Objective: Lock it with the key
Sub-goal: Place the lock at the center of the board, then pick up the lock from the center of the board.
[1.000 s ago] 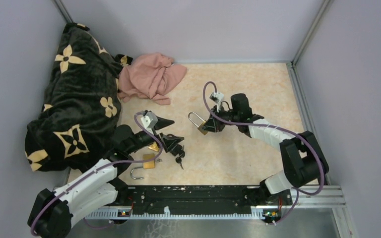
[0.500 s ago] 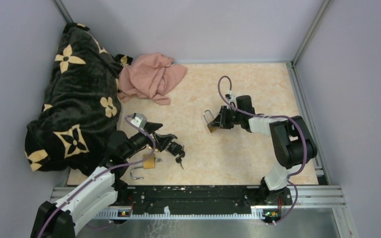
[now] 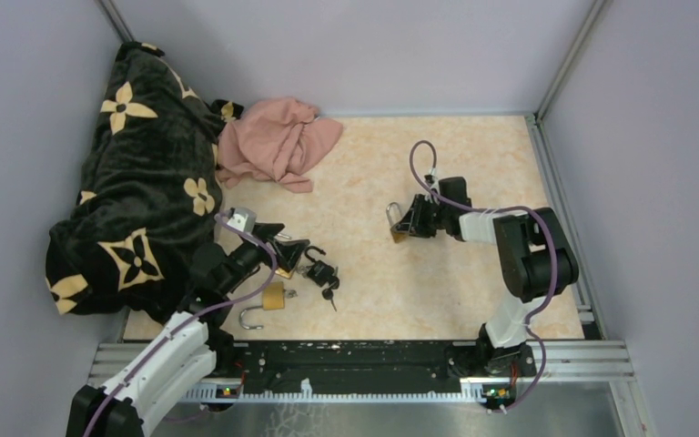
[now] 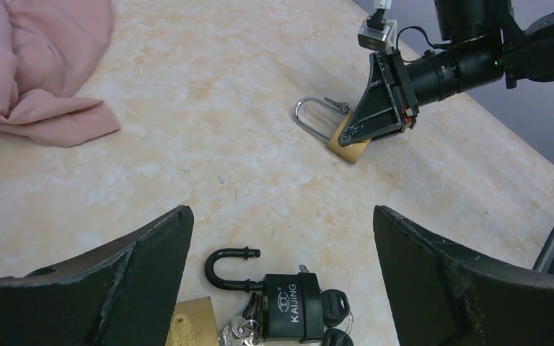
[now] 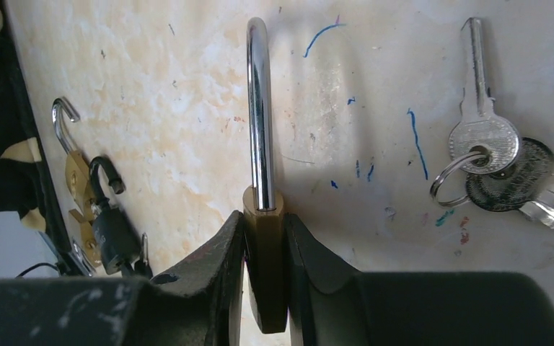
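My right gripper (image 3: 409, 222) is shut on the body of a brass padlock (image 5: 264, 288) with a silver shackle (image 5: 258, 108), held edge-on on the table; it also shows in the left wrist view (image 4: 348, 141). A ring of silver keys (image 5: 489, 153) lies just right of it. My left gripper (image 3: 293, 248) is open and empty, its jaws wide apart above a black padlock (image 4: 293, 308) with an open shackle and black-headed keys (image 4: 335, 306) at its base. A second brass padlock (image 3: 269, 298) with an open shackle lies beside it.
A black blanket with tan flowers (image 3: 132, 173) is heaped at the left wall. A pink cloth (image 3: 278, 141) lies at the back, also in the left wrist view (image 4: 36, 65). Grey walls enclose the beige table (image 3: 473, 300).
My right gripper has drawn the brass padlock to the right, the arm folding in. My left gripper has pulled back left toward its base, away from the black padlock.
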Controlling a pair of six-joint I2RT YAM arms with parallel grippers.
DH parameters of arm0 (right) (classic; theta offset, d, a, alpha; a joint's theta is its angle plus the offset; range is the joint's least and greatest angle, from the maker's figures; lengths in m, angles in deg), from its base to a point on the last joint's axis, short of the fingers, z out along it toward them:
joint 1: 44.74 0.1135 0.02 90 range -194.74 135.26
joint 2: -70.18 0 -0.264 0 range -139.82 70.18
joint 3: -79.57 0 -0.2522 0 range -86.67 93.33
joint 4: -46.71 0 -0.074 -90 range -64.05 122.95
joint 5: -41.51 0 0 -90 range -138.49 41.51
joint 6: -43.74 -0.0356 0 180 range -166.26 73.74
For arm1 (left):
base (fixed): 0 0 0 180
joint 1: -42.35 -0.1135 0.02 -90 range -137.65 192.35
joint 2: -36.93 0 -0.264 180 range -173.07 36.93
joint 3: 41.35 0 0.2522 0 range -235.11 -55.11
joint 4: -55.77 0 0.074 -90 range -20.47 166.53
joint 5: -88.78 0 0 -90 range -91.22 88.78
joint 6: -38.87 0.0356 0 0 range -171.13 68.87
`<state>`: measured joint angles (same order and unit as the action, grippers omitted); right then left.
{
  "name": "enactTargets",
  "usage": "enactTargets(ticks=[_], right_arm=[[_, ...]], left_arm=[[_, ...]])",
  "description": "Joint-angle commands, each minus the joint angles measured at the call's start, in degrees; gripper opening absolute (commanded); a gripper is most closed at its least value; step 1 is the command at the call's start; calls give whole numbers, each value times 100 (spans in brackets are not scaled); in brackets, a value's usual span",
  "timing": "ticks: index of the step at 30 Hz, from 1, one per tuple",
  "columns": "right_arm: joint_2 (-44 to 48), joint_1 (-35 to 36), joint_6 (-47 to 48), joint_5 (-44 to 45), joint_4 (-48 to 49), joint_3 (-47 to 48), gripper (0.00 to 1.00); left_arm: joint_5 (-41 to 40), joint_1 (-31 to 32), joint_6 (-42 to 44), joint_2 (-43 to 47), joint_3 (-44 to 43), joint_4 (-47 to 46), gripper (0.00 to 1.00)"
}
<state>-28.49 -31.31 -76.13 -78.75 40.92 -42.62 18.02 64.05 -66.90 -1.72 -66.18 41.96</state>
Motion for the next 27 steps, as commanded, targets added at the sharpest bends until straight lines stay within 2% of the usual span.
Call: enactTargets(ticks=[1, 7, 12, 16, 17, 22, 23, 27], right_arm=[[71, -71, 17, 390, -199, 244, 27], [301, -75, 364, 971, -758, 450, 45], [616, -9, 812, 1575, -1640, 781, 57], [1001, 188, 1201, 2410, -2368, 1109, 77], [1071, 275, 1300, 2635, -2503, 1216, 78], [1214, 1146, 2228, 3484, -2921, 1737, 84], [1203, 1387, 2457, 3479, -2900, 1804, 92], [1098, 2369, 3158, 3057, -2521, 1879, 98]], left_arm=[[-54, -74, -45, 120, 72, -53, 99], [-14, -94, -48, 168, 86, -94, 99], [33, -112, -40, 202, 104, -149, 99], [43, -138, -61, 225, 130, -177, 99], [52, -143, -70, 234, 139, -186, 99], [63, -172, -101, 287, 157, -213, 99], [46, -190, -106, 302, 158, -213, 99], [3, -252, -180, 341, 175, -205, 99]])
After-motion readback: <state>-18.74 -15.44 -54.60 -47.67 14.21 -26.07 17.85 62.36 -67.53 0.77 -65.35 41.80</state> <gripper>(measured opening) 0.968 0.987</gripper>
